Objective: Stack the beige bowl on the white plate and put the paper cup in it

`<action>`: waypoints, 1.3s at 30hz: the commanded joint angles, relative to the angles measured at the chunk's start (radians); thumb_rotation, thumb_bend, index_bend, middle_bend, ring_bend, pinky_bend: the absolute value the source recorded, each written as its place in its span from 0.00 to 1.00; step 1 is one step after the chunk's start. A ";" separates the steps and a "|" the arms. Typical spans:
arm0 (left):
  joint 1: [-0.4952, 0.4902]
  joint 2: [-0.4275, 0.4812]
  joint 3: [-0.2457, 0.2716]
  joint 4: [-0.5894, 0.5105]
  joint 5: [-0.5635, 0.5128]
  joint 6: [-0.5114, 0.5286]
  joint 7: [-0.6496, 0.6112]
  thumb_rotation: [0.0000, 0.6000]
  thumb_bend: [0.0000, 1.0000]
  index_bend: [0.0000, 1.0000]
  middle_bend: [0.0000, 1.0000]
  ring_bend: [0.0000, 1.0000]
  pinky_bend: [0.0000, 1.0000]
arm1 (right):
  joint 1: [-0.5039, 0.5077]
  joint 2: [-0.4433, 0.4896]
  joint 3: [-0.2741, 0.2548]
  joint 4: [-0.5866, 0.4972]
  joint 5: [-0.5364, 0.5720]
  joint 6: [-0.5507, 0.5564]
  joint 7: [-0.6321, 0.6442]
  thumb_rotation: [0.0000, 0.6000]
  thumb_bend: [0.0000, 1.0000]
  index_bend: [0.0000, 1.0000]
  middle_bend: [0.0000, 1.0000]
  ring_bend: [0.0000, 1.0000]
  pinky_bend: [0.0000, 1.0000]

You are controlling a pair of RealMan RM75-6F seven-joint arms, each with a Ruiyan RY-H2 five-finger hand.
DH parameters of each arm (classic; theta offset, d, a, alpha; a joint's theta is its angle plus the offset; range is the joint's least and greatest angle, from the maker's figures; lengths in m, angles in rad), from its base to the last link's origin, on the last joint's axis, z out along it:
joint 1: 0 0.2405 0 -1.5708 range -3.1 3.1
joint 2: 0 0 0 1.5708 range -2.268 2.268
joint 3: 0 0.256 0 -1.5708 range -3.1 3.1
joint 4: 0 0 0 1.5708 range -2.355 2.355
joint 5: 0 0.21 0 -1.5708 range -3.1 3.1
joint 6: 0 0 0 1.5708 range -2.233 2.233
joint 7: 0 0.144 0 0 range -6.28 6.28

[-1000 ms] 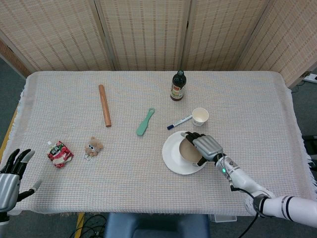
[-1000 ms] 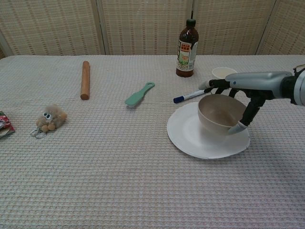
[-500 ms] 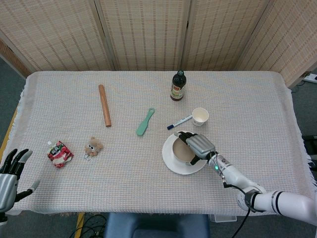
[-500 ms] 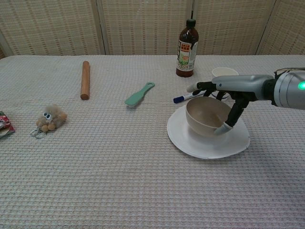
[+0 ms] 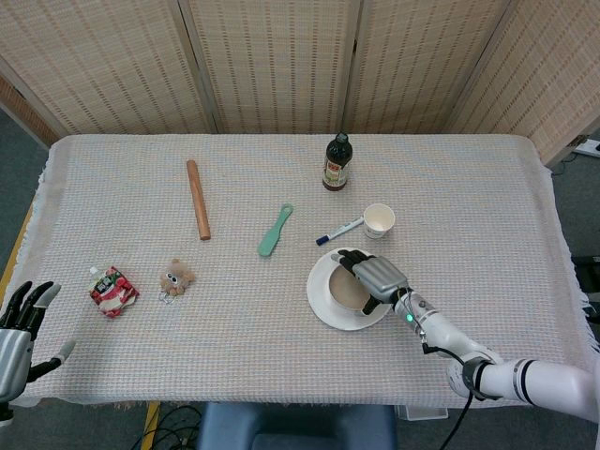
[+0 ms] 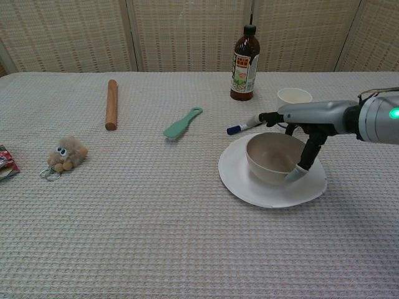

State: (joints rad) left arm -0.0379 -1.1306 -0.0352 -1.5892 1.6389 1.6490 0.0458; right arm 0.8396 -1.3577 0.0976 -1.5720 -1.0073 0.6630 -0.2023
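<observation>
Here the beige bowl [image 6: 272,159] sits upright on the white plate [image 6: 249,185], a little toward the plate's far side, and its inside is bare. The right hand [image 6: 298,134] holds the bowl by its right rim: the fingers [image 6: 269,116] reach across the far edge, while the thumb [image 6: 298,172] comes down along the near outer wall, its tip close to the plate. From the head view the same right hand [image 5: 376,277] covers only the bowl's far right edge, so most of the bowl [image 5: 346,290] and a ring of the plate [image 5: 319,302] show.

The paper cup [image 6: 293,97] stands upright on the cloth behind the plate, apart from it and not in the bowl; nothing can be seen inside it. A blue-capped marker [image 6: 244,126] lies just beyond the plate's far left edge. A dark sauce bottle [image 6: 244,63] stands farther back, capped and upright.

Over on the left of the table lie a green spatula [image 6: 182,123], a wooden rolling pin [image 6: 111,104], a small plush toy [image 6: 64,156] and a red snack pouch [image 5: 113,291]. The left hand [image 5: 21,330] hangs off the table's near left corner, fingers spread and holding nothing.
</observation>
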 commanded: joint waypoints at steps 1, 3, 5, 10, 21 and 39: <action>0.001 0.001 -0.001 0.000 0.000 0.003 -0.001 1.00 0.26 0.13 0.16 0.08 0.45 | 0.001 -0.005 -0.002 0.004 0.000 0.005 0.000 1.00 0.11 0.00 0.00 0.08 0.26; 0.002 0.001 0.000 0.000 0.001 0.004 -0.003 1.00 0.26 0.13 0.16 0.08 0.45 | 0.004 -0.003 -0.006 0.005 0.001 0.003 -0.003 1.00 0.11 0.00 0.00 0.06 0.24; 0.001 0.002 0.001 0.000 0.001 0.003 -0.003 1.00 0.26 0.13 0.16 0.08 0.45 | 0.008 0.004 -0.009 0.000 0.008 -0.004 -0.005 1.00 0.10 0.00 0.00 0.02 0.18; 0.001 0.001 0.001 0.000 0.001 0.002 0.001 1.00 0.26 0.13 0.16 0.08 0.45 | 0.014 0.022 -0.014 -0.014 0.021 -0.001 -0.014 1.00 0.08 0.00 0.00 0.00 0.04; 0.001 0.002 0.000 0.001 0.000 0.004 -0.002 1.00 0.26 0.14 0.16 0.08 0.45 | 0.016 0.074 -0.024 -0.066 0.007 0.004 -0.008 1.00 0.03 0.00 0.00 0.00 0.00; -0.009 -0.011 0.003 0.002 -0.004 -0.020 0.031 1.00 0.26 0.14 0.16 0.08 0.45 | -0.001 0.290 0.059 -0.126 0.045 0.053 0.077 1.00 0.02 0.00 0.00 0.00 0.00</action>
State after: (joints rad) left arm -0.0465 -1.1413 -0.0326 -1.5877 1.6358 1.6293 0.0766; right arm 0.8160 -1.0763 0.1419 -1.7271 -1.0015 0.7480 -0.1238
